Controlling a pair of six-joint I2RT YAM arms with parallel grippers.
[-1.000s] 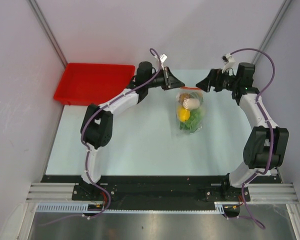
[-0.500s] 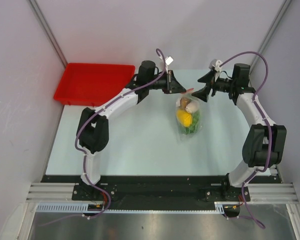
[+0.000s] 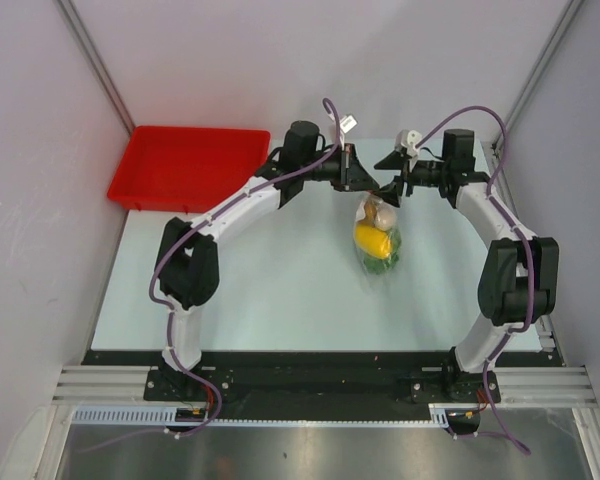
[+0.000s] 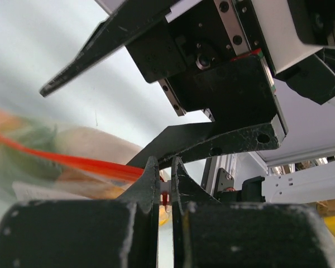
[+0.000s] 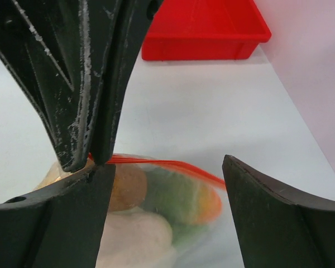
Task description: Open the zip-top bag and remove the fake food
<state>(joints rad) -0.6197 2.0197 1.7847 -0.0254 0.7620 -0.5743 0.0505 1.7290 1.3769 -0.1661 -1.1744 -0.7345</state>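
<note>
The left gripper (image 4: 163, 167) was pinched tight on the red zip strip (image 4: 61, 158) at the mouth of the zip-top bag (image 3: 377, 240), near one end of the strip. The right gripper (image 5: 164, 167) was wide open, w/ one finger on each side of the bag's top & nothing held. The bag was at the far middle of the table (image 3: 260, 290), hanging down from the left pinch. I couldn't tell if its bottom rested on the table. The fake food (image 5: 135, 229) was all inside: a white piece, a brown one, green leaves, an orange bit & a yellow piece (image 3: 370, 238).

What could go wrong, I think:
- The right gripper could shut on both sides of the mouth at once, b/c the bag was thin & floppy. Then a pull would only stretch the strip & the zip would stay shut.
- It could bump or squeeze the left gripper's fingers (image 5: 84, 84), b/c they were just beside its near finger.
- The left pinch held only a small bit of strip, so a hard pull could make it slip & the bag would drop.
- If the zip popped open fast, the food could spill & roll away, maybe off the table.
</note>
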